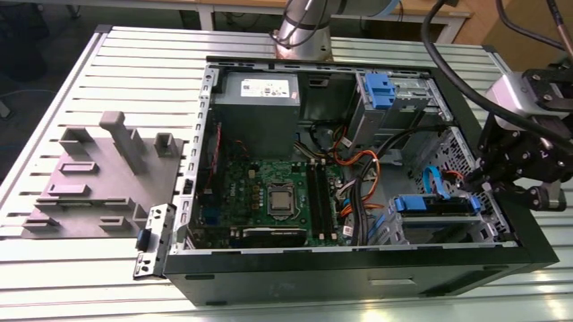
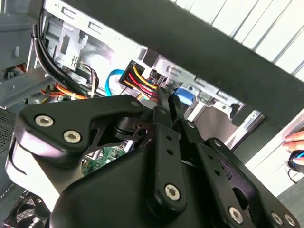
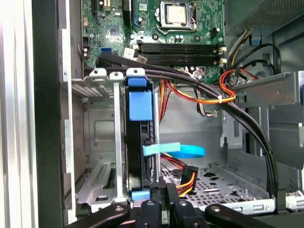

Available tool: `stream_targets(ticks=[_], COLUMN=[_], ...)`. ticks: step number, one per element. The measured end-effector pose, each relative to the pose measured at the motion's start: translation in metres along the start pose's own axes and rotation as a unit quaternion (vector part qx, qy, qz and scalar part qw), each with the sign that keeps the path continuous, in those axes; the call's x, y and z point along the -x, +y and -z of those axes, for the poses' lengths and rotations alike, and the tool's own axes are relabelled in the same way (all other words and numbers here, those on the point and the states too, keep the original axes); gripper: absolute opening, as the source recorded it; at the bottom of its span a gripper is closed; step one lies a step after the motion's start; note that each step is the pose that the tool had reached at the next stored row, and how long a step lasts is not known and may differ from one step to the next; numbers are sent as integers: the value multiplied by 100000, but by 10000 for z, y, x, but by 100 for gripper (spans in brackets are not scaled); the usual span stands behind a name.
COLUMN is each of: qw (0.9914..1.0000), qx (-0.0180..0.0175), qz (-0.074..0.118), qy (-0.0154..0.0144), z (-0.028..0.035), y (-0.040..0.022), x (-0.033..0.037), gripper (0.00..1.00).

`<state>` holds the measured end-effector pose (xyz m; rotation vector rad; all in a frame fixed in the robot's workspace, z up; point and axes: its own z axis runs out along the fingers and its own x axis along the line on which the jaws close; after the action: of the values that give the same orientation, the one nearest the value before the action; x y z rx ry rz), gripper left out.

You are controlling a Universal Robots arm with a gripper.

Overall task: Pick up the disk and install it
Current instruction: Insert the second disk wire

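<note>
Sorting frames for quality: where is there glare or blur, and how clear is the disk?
Exterior view: even light, dark gripper slightly soft. Second wrist view: the gripper body looms close but sharp, with the slatted table washed out bright. First wrist view: the disk sits edge-on in its bay, blue carrier clear, drive body in shadow.

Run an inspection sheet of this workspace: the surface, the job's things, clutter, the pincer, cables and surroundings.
Surface: slatted metal table, carrying an open computer case.
Job's things: the disk stands on edge in its blue carrier, inside the drive cage at the case's corner.
Clutter: grey fixture plate on the exterior view's left; small metal bracket leaning at the case's corner.
Pincer: the pincer is at the case's rim, close to the disk's end; contact cannot be told.
Cables: orange-red-yellow wire bundle, blue flat cable and black cable bundle run beside the cage.
Surroundings: a person's hand beyond the case.
</note>
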<state>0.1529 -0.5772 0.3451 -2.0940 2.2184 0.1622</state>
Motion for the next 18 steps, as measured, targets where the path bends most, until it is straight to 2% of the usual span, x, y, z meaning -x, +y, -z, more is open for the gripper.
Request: stream_targets(ticks=[4, 6, 12, 18], qw=[100000, 100000, 99994, 99992], qx=[-203, -220, -273, -275], qz=[21, 24, 16, 15], qy=[9, 194, 1079, 1223], z=[-1, -4, -6, -38], y=[103, 104, 103, 102], x=[-6, -9, -17, -38], gripper=[16, 16, 16, 16])
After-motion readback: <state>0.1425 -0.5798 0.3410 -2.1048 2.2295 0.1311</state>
